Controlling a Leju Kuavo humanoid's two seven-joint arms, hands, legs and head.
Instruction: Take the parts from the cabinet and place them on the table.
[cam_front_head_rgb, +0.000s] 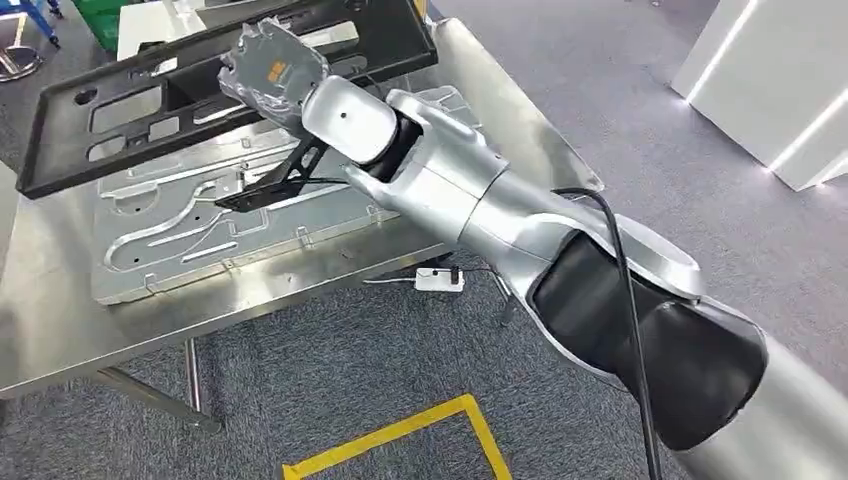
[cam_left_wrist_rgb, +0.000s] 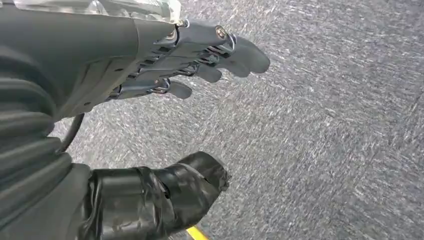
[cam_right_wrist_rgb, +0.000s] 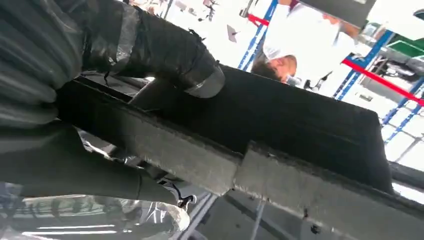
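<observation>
Steel table (cam_front_head_rgb: 60, 330) edge near; right hand (cam_front_head_rgb: 272, 70) grasps black frame (cam_front_head_rgb: 90, 140); left hand (cam_left_wrist_rgb: 165, 65) released above carpet (cam_left_wrist_rgb: 325, 125).

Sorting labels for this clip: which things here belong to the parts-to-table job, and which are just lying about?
Job:
black frame part, held by right hand
metal table
silver panel on it

Lying about:
white box on floor
yellow floor tape

Right arm extends forward and to the left, with the right hand (cam_front_head_rgb: 272, 68) at its far end, thumb (cam_right_wrist_rgb: 170, 52) wrapped over the edge of the black panel (cam_front_head_rgb: 200, 90) it grips. Left hand (cam_left_wrist_rgb: 165, 100) hangs free, fingers (cam_left_wrist_rgb: 210, 55) straight and apart, holding nothing.
</observation>
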